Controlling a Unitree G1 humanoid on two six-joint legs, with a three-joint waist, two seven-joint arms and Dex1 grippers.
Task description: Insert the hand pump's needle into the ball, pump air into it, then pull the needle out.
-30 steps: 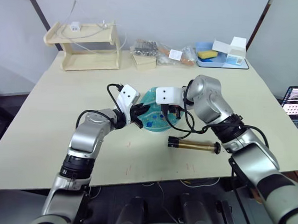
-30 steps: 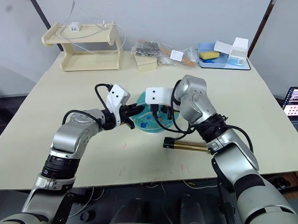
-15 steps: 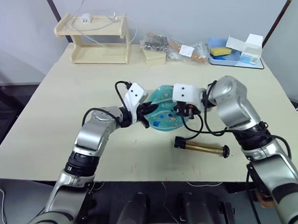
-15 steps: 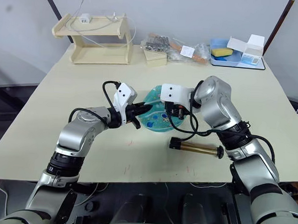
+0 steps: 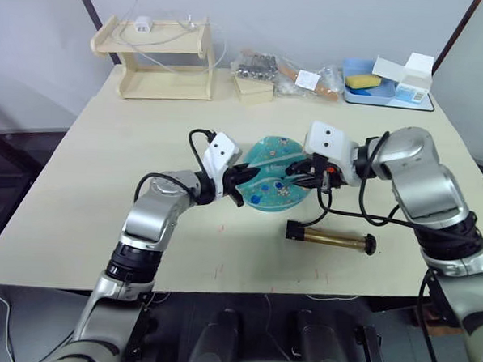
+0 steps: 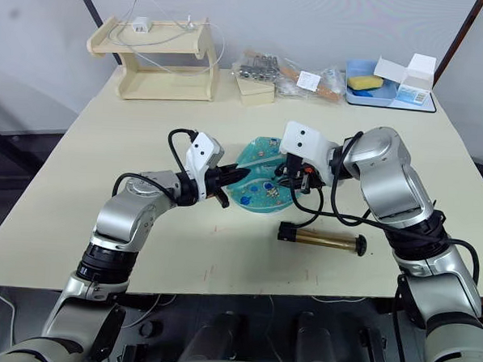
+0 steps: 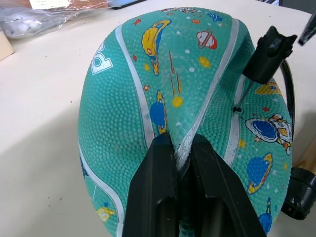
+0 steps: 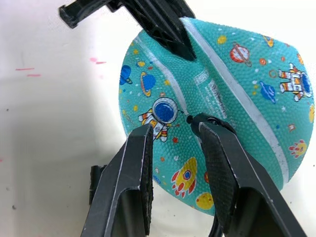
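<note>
One ball (image 7: 163, 94), one hand pump (image 5: 332, 237) beside it; left gripper (image 7: 177, 148) pinches ball, right gripper (image 8: 175, 136) part open, around needle fitting at ball.

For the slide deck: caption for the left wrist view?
Left claw pinching a fold of the limp teal rubber ball while the thin metal needle on its black fitting meets the valve.

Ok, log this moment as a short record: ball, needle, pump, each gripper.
ball: teal ball, flattened and creased, held above the table
needle: needle with its tip at the ball's valve hole
hand pump: hand pump lying on the table beside the ball
left gripper: left gripper shut, pinching a fold of the ball
right gripper: right gripper part open, over the needle fitting
</note>
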